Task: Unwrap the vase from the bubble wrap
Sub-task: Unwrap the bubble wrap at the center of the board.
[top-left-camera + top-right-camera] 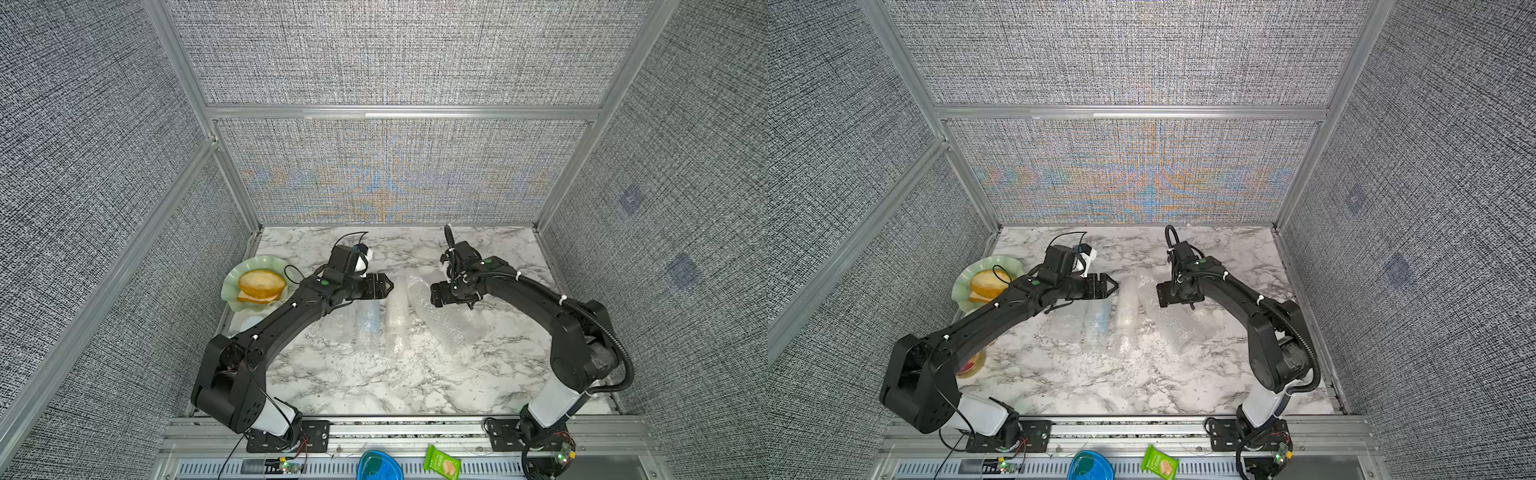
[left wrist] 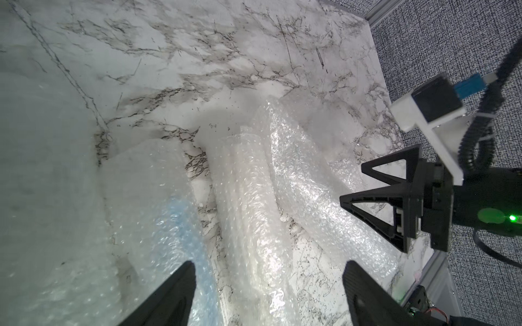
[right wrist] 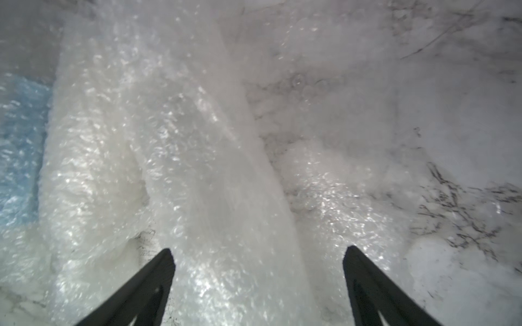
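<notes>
You're early in this one. The bubble wrap (image 1: 399, 309) lies in loose rolls in the middle of the desk (image 1: 374, 386), and a bluish shape (image 1: 370, 320) (likely the vase) shows through the left roll, covered. Your left fingers (image 2: 175, 293) and right fingers (image 3: 147, 282) hang wide apart above it — holding nothing.

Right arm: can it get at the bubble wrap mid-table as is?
Probably yes. The right pincer hangs open just above the bubble wrap, nothing between them; the left pincer is clear of its path.
</notes>
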Robot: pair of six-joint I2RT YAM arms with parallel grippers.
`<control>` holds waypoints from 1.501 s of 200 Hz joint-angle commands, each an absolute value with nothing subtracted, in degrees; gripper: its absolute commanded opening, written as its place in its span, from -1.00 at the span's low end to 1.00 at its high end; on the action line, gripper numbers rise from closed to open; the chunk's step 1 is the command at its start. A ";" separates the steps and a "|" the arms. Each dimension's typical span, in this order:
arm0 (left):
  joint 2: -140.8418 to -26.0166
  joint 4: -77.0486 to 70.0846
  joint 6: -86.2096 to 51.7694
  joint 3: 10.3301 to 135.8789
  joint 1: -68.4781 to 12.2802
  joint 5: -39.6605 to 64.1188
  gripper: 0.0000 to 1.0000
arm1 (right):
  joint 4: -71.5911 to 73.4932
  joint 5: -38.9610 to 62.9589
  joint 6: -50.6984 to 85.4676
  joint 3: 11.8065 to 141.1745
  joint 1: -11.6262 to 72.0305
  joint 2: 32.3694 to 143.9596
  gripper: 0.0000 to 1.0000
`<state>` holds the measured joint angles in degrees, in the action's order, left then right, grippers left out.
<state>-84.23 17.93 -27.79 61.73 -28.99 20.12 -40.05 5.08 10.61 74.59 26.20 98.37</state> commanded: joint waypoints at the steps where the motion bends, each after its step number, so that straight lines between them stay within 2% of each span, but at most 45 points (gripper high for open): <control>1: -83.12 19.49 -26.37 61.79 -28.84 20.59 0.68 | -41.19 9.05 4.91 74.40 26.41 99.04 0.81; 79: -82.51 18.82 -26.92 61.74 -28.91 21.23 0.68 | -43.75 6.94 -0.26 74.19 28.66 104.61 0.76; 108: -82.35 18.13 -27.24 61.66 -28.86 21.29 0.68 | -44.44 4.07 0.63 73.69 30.19 105.76 0.59; 129: -82.27 17.85 -27.35 61.61 -28.84 21.46 0.68 | -45.88 -3.19 3.03 73.82 30.60 106.32 0.28; 158: -82.13 17.85 -27.30 61.61 -28.84 21.29 0.69 | -49.12 -16.44 7.61 75.33 30.59 107.67 0.10; 191: -82.01 17.60 -27.25 61.53 -28.91 21.25 0.68 | -54.57 -32.30 12.78 78.13 30.28 110.88 0.03; 224: -82.22 17.06 -27.59 61.35 -28.86 21.18 0.68 | -61.13 -47.49 20.13 81.94 29.53 115.64 0.03; 243: -82.34 16.91 -27.69 61.36 -28.88 21.32 0.69 | -64.99 -52.13 24.34 84.12 29.44 118.69 0.04; 262: -82.26 16.79 -27.69 61.44 -28.83 21.35 0.69 | -63.89 -49.91 25.05 84.51 30.17 118.78 0.10; 281: -82.15 16.71 -27.77 61.44 -28.88 21.27 0.68 | -61.21 -44.83 24.77 83.85 31.23 116.77 0.40; 300: -82.11 16.48 -27.86 61.35 -28.83 21.51 0.69 | -58.48 -38.58 24.01 83.15 31.46 114.26 0.57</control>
<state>-82.30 17.67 -27.44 61.47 -28.99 20.97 -59.64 -42.94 22.59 83.50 31.16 116.77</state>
